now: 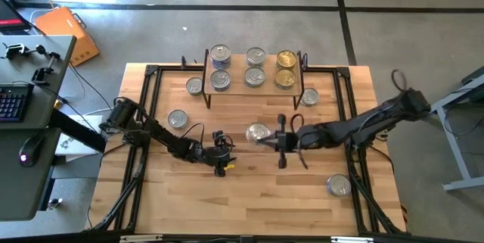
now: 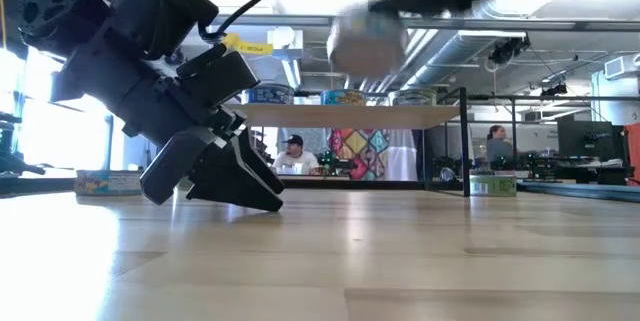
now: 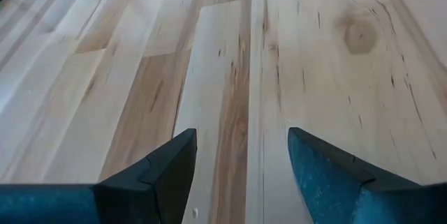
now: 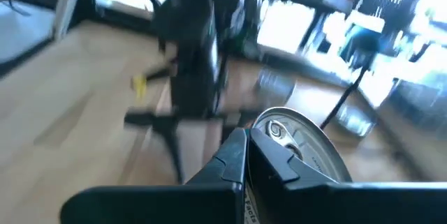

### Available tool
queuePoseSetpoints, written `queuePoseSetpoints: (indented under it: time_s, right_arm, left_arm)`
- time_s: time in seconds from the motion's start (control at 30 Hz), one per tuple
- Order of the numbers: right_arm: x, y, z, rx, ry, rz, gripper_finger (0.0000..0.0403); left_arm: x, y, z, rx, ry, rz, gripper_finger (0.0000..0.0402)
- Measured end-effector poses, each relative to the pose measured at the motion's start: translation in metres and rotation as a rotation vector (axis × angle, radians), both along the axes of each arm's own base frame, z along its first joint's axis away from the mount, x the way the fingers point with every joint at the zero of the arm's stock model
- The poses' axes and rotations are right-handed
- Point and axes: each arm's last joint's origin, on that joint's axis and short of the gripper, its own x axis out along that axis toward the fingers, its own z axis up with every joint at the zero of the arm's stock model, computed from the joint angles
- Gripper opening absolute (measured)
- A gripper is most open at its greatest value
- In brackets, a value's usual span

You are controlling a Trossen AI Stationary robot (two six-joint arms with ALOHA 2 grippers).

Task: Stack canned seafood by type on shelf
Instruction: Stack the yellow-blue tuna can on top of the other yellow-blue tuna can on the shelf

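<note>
My right gripper (image 1: 266, 138): jaws clenched on a silver-lidded tin (image 1: 258, 132), raised mid-table before the shelf (image 1: 253, 86) | my left gripper (image 1: 220, 154): jaws released, spread over bare tabletop (image 3: 314, 56), holding nothing | labels: unreadable | surroundings: six tins on shelf, loose tin (image 1: 178, 119) nearby.

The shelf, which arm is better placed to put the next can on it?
Right, probably. The right gripper already holds a silver-lidded can lifted off the table, in front of the shelf. The left gripper is open and empty over bare wood.
</note>
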Motion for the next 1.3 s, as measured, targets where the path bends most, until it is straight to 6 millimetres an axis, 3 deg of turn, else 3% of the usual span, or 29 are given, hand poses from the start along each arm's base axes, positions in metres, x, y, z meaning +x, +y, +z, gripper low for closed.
queuePoseSetpoints:
  time_s: [0.1, 0.2, 0.33, 0.5, 0.6, 0.7, 0.87, 1.03, 1.3]
  right_arm:
    - [0.003, -0.007, 0.034, -0.133, -0.03, -0.011, 0.0]
    - [0.011, -0.028, 0.065, -0.288, 0.011, -0.067, 0.0]
    - [0.018, -0.075, 0.097, -0.419, 0.147, -0.126, 0.0]
    - [0.021, -0.143, 0.117, -0.449, 0.213, -0.126, 0.0]
    - [0.025, -0.182, 0.114, -0.454, 0.236, -0.131, 0.0]
    - [0.029, -0.214, 0.098, -0.455, 0.299, -0.129, 0.0]
    - [0.034, -0.251, 0.076, -0.473, 0.334, -0.152, 0.0]
    - [0.04, -0.275, 0.06, -0.522, 0.328, -0.187, 0.0]
    - [0.037, -0.295, 0.042, -0.439, 0.358, -0.213, 0.0]
  left_arm:
    - [0.0, 0.0, 0.0, 0.0, 0.0, 0.0, 0.0218]
    - [0.0, 0.0, 0.0, 0.0, -0.001, -0.001, 0.0218]
    - [-0.006, -0.005, 0.01, 0.011, 0.009, -0.01, 0.0218]
    - [-0.016, -0.018, 0.043, 0.026, -0.078, 0.035, 0.0218]
    - [-0.025, -0.025, 0.07, 0.074, -0.17, 0.049, 0.0218]
    - [-0.035, -0.031, 0.104, 0.086, -0.293, 0.063, 0.0218]
    - [-0.055, -0.039, 0.142, 0.059, -0.419, 0.04, 0.0218]
    - [-0.063, -0.044, 0.149, 0.072, -0.447, 0.059, 0.0218]
    - [-0.061, -0.047, 0.14, 0.066, -0.44, 0.12, 0.0218]
